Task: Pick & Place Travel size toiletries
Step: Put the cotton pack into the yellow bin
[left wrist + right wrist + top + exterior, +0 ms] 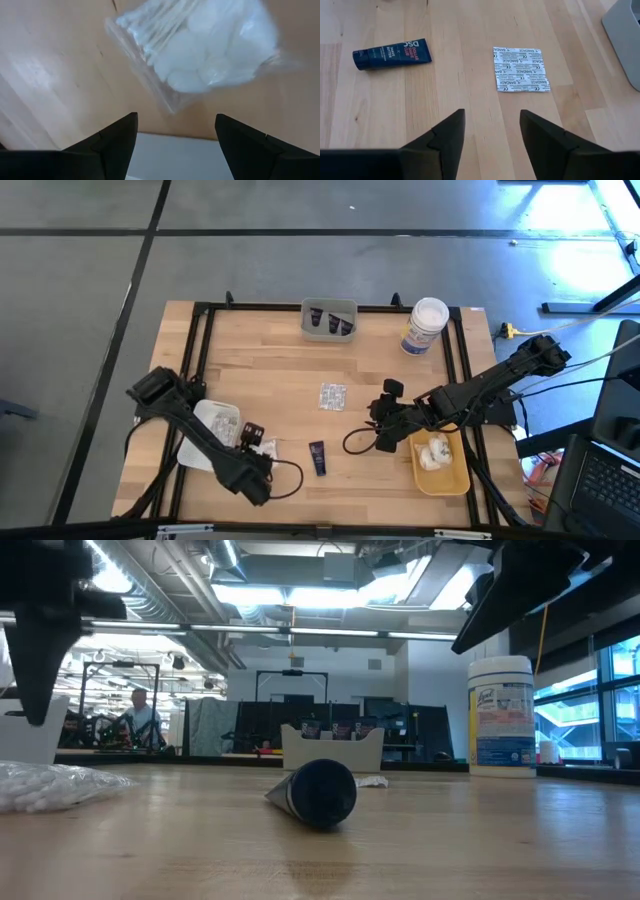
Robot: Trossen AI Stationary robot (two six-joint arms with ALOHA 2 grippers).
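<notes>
My left gripper [252, 442] hangs at the near left of the table [280, 370], fingers [118, 139] spread wide with nothing between them. Just under them lies a clear bag of cotton swabs and white pads [200, 47], loose on the wood; its far corner blurs out of my wrist view, and in the high view my own arm hides most of it. The white tray [205, 430] beside it is partly covered by that arm too, so I cannot tell all that lies in it.

Toward the middle, the small dark blue tube [317, 457] lies flat near the front edge, bare wood all round it. Farther back the silvery square bandage packet [332, 396] sits alone, printed all over, flat, with open room on every side.

At the far edge the grey tray [329, 320] holds dark tubes, only their ends showing.

My right gripper [380, 420] hovers right of centre, fingers [442, 142] well apart and empty, the packet ahead of them. Near right, the yellow tray [455, 477] holds a lumpy white bundle [434, 453], close to the table's right rail. The tall white jar [425, 327] stands at the far right.
</notes>
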